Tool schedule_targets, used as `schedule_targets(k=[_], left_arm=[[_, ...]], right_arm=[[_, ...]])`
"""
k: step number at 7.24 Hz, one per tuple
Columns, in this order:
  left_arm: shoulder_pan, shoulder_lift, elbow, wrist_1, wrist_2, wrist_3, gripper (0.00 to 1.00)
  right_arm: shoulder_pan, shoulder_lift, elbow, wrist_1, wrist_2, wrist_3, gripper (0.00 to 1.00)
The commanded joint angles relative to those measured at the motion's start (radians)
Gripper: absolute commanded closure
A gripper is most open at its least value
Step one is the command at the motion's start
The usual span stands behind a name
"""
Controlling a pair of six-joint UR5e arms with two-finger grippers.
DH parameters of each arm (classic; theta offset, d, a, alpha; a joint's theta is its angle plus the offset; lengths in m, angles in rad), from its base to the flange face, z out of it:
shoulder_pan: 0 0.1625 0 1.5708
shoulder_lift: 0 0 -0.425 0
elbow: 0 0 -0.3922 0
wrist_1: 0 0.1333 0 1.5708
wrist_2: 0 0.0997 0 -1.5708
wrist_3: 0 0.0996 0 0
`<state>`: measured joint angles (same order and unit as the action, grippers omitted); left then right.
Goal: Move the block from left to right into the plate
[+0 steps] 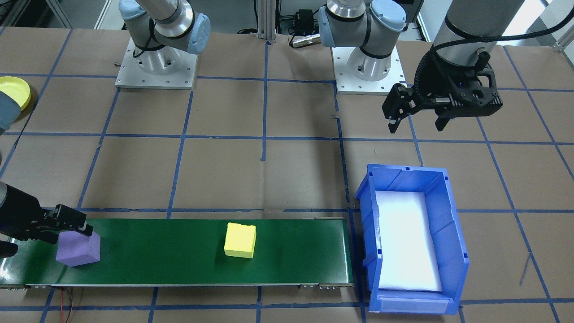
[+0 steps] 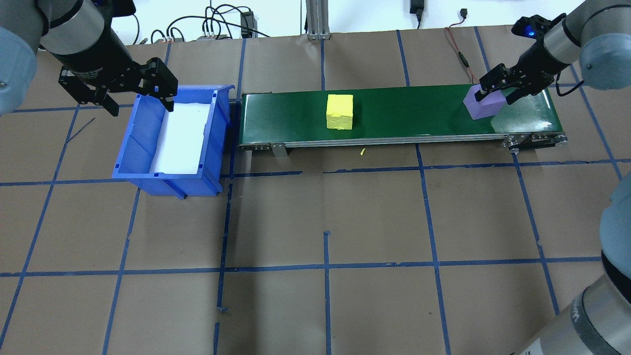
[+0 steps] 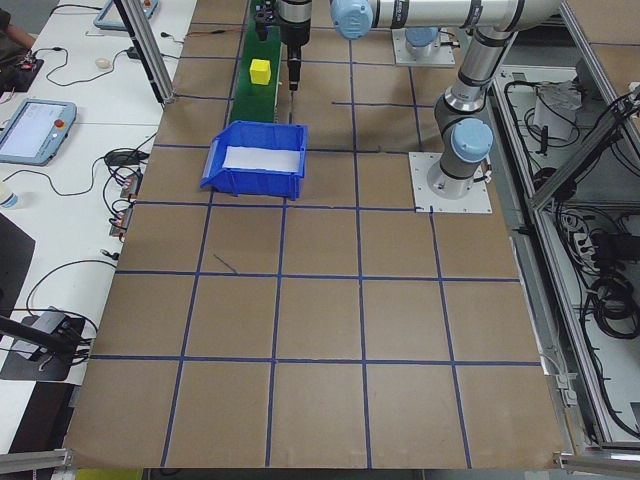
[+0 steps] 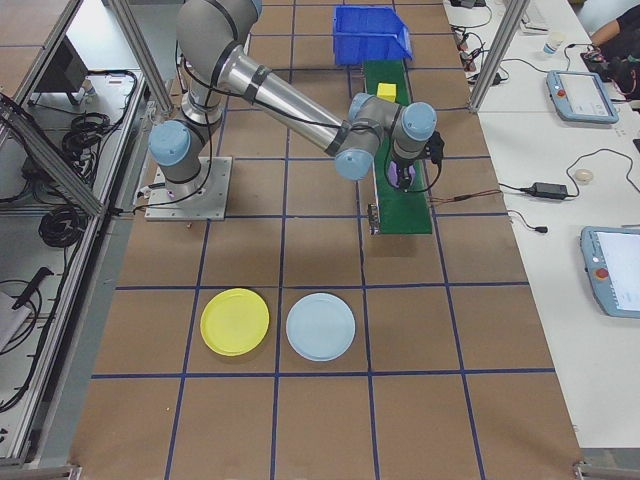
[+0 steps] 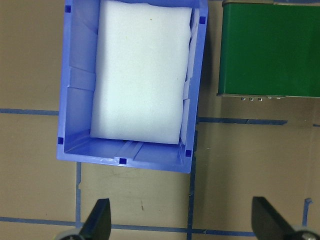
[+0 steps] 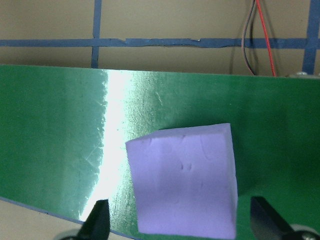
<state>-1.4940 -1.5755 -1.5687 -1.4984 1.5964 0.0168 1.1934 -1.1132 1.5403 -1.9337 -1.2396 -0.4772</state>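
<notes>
The right pincer (image 2: 494,91) straddles the purple block (image 2: 484,105), fingers spread apart. A yellow block (image 2: 340,112) sits mid-belt. The left pincer (image 2: 140,98) hangs open beside the blue bin (image 2: 148,148).

This is a robotics laboratory: two arms bolted on base plates (image 4: 190,188), a table (image 2: 325,207) covered with brown paper and blue tape grid, teach pendants (image 4: 580,95) at 2 o'clock, aluminium frames, many cables.

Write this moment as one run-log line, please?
right gripper: open, astride purple block | left gripper: open, above blue bin | yellow block: mid-belt
</notes>
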Motion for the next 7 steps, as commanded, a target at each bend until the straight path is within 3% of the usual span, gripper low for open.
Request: schedule_targets(k=[1, 2, 3, 5, 7], left_arm=[[0.003, 0.0, 0.006, 0.001, 0.0, 0.002, 0.0], [0.004, 0.0, 0.006, 0.003, 0.0, 0.002, 0.0], [0.005, 0.0, 0.004, 0.003, 0.0, 0.002, 0.0], [0.003, 0.0, 0.003, 0.003, 0.002, 0.002, 0.0], [0.003, 0.0, 0.001, 0.003, 0.004, 0.002, 0.0]], right_arm=[[0.0, 0.006, 0.003, -0.036, -0.038, -0.059, 0.03], [0.0, 0.024, 0.003, -0.06, -0.076, -0.078, 0.06], [-0.003, 0.029, 0.003, -0.082, -0.084, -0.08, 0.18], [-0.031, 0.026, -0.003, -0.08, -0.127, -0.077, 0.54], [-0.143, 0.001, -0.016, -0.077, -0.199, -0.146, 0.64]])
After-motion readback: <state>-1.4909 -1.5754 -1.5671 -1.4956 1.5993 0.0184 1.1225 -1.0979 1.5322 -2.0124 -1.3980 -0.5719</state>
